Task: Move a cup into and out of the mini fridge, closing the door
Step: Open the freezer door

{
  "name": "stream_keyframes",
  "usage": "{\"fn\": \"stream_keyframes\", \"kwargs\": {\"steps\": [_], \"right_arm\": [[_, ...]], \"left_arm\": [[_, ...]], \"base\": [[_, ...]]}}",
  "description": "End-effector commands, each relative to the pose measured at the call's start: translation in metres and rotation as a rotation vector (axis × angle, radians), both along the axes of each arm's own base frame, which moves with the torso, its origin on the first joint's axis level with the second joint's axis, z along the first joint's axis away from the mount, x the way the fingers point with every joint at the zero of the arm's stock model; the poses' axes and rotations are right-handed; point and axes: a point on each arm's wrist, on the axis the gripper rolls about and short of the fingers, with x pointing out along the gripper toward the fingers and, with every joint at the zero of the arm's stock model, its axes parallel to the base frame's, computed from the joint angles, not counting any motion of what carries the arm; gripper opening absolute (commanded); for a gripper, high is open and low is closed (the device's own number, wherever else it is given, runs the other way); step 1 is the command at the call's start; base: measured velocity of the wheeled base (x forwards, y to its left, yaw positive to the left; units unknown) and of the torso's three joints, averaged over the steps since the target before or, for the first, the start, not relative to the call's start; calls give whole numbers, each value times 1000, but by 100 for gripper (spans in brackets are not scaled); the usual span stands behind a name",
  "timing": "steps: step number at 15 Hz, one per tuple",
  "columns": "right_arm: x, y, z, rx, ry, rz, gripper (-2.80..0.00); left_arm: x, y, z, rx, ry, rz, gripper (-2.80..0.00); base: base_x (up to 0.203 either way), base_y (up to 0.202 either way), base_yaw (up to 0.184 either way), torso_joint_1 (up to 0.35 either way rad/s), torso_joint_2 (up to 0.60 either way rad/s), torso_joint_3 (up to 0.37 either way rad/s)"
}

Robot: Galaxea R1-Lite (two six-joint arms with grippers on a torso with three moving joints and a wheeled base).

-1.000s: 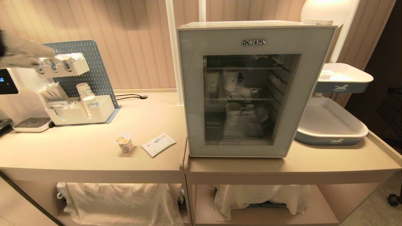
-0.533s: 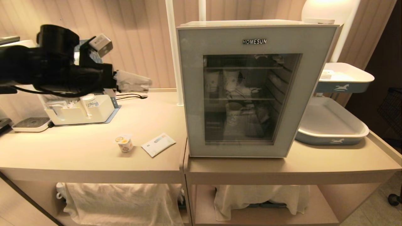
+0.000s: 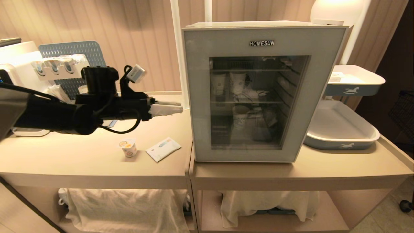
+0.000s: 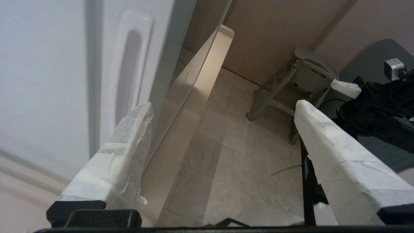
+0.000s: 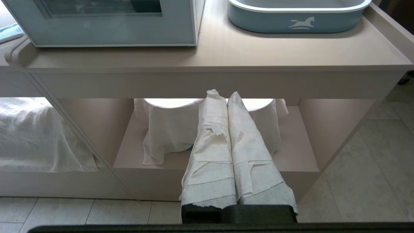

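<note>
With door [image 3: 262, 94] shut, left gripper [image 3: 177, 107] level at its left edge, frame centre-left.
Jaws wide, empty; cup [image 3: 128, 149] lower left; right gripper [image 5: 222, 97] shut, parked.

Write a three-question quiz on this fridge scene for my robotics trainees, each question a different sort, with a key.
1. True or false: the door of the mini fridge is shut.
2. Where is the cup? A) on a fridge shelf B) on the counter beside a flat packet C) in the left claw
3. Fill in: the right claw, parked low before the counter, is ____.

Key: 1 true; 2 B; 3 shut.
</note>
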Motion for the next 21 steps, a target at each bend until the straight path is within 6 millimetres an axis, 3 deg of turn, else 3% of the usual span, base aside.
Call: {"fn": "stream_keyframes", "kwargs": {"steps": [1,4,9,15,21], "right_arm": [[0,0,0,0,2,1,-280],[0,0,0,0,2,1,-280],[0,0,0,0,2,1,-280],[0,0,0,0,2,1,-280],[0,0,0,-2,2,1,-280]], "left_arm": [[6,-13,-6,-13,-44,-5,0],[22,-27,-10,-11,-72,64,0],[23,-29,-13,-7,-57,70,0],[15,-53,-12,-26,4,15,0],[-3,-55,-14,-15,38,-7,0]], "base": [[0,0,0,0,0,0],[0,0,0,0,0,0],[0,0,0,0,0,0],[0,0,0,0,0,0],[0,0,0,0,0,0]]}}
